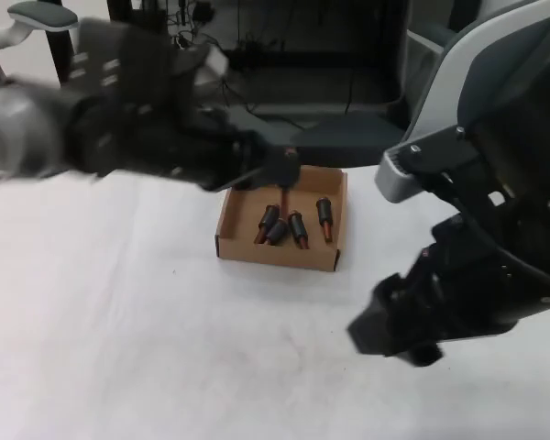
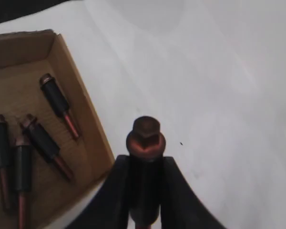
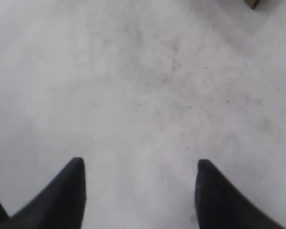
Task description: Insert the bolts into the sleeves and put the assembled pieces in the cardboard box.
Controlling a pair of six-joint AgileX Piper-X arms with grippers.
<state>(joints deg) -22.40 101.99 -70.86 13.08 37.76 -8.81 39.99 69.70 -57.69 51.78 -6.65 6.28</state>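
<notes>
The left gripper [image 2: 145,162] clamps a copper bolt in its black sleeve [image 2: 145,138], just outside the brown cardboard box [image 2: 83,102] wall — the open right gripper [image 3: 139,167] hangs farther off.

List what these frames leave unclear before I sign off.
- Left wrist view: the held piece, its lower end hidden by the left gripper and the frame edge.
- High view: that gripper's grip, blurred.
- Right wrist view: the cardboard box, cut off except one corner.

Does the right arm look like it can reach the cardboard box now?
Probably yes: bare table lies between the open right end effector and the cardboard box, though the left end effector, holding a piece, is close by it.
</notes>
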